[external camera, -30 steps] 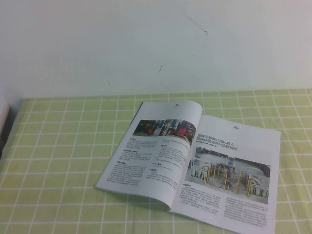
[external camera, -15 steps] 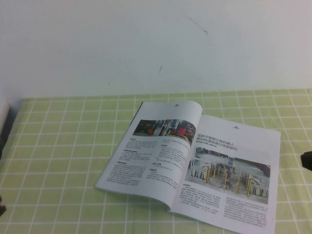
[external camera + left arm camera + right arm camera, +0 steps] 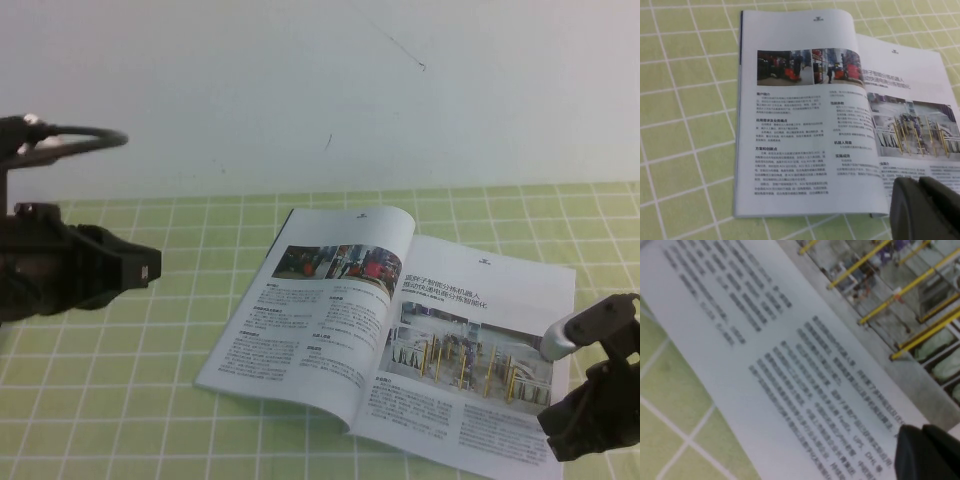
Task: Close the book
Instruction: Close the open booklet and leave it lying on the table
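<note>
**Both arms arrive at the open book**

Both were barely in view a moment ago; the book [image 3: 400, 330] has not shifted. It lies open on the table [image 3: 130, 400], right of centre, left page bowed up by the spine, right page flat. Thin, glossy and floppy by the look, it wants lifting by an outer page edge. Right tool [image 3: 565, 430] hangs over its near right corner, left tool [image 3: 150, 268] well apart to the left; both look pressed shut, empty.
</note>
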You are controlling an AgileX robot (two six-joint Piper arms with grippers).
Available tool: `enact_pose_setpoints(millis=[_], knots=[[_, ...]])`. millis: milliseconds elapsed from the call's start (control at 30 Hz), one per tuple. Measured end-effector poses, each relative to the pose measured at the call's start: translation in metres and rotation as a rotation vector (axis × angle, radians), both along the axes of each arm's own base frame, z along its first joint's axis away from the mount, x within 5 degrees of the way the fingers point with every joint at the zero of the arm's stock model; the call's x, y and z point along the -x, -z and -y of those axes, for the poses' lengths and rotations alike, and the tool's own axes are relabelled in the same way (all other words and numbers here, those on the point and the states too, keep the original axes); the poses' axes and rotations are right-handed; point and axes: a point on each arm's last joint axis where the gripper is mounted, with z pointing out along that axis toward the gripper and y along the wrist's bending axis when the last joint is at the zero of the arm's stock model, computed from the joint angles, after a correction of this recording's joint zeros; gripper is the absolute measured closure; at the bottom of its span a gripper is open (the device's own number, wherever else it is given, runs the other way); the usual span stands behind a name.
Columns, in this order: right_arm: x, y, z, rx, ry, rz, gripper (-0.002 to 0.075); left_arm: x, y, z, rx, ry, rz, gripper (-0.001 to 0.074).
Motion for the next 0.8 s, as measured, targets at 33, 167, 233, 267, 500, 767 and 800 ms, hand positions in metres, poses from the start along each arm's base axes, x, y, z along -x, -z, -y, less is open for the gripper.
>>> enact_pose_setpoints(millis=[33, 167, 233, 267, 500, 767, 800], knots=[[-0.001, 0.004, 0.0, 0.017, 0.0, -0.004, 0.0729, -0.01, 0.001, 0.001, -0.003, 0.003, -0.013, 0.0738], [-0.005, 0.013, 0.0, 0.044, 0.013, -0.014, 0.0729, -0.043, 0.008, 0.006, -0.015, 0.021, -0.054, 0.0738], [-0.006, 0.014, 0.0, 0.044, 0.016, -0.015, 0.0729, -0.057, 0.014, 0.015, -0.035, 0.052, -0.076, 0.0738], [-0.006, 0.015, 0.0, 0.043, 0.018, -0.018, 0.0729, -0.062, 0.017, 0.02, -0.058, 0.068, -0.076, 0.0738], [-0.008, 0.015, 0.0, 0.041, 0.024, -0.017, 0.0729, -0.109, 0.059, 0.051, -0.266, 0.077, -0.083, 0.0738], [-0.008, 0.015, 0.0, 0.041, 0.024, -0.017, 0.0729, -0.158, 0.117, 0.058, -0.372, 0.038, -0.151, 0.0738], [-0.008, 0.015, 0.0, 0.041, 0.024, -0.017, 0.0729, -0.162, 0.126, 0.059, -0.377, 0.035, -0.157, 0.0738]])
